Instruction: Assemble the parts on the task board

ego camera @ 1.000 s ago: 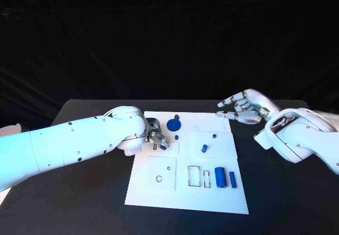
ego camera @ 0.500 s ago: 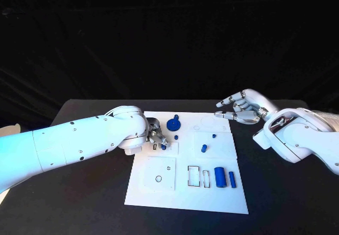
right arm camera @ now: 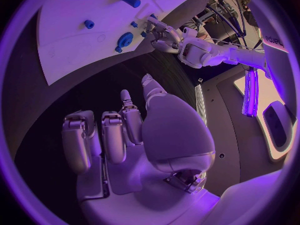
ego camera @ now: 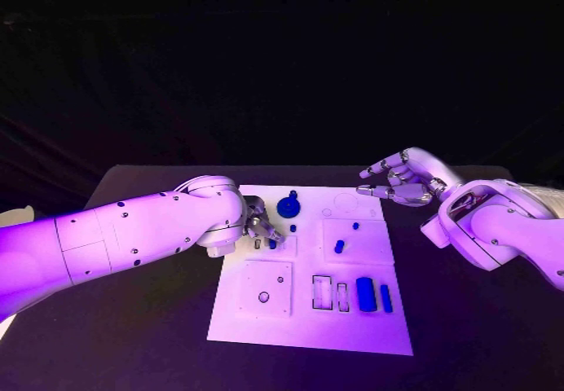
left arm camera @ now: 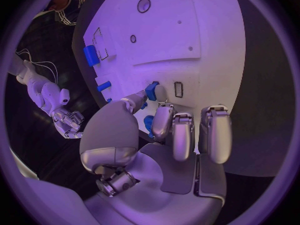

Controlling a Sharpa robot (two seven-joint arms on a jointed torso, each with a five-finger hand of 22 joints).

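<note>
Left hand (ego camera: 257, 229) found low over the left edge of the task board (ego camera: 308, 330), pinching a small blue part (left arm camera: 151, 90) between thumb and fingertip, just beside a small rectangular slot (left arm camera: 178, 89). Right hand (ego camera: 402, 181) found above the board's far right corner, holding nothing, fingers loosely curled and apart. Blue cylinder (ego camera: 366, 294) noted lying near the board's right edge.

left robot hand (left arm camera: 164, 130) pinching a small blue part (left arm camera: 151, 90), white task board (left arm camera: 200, 30) beneath
</note>
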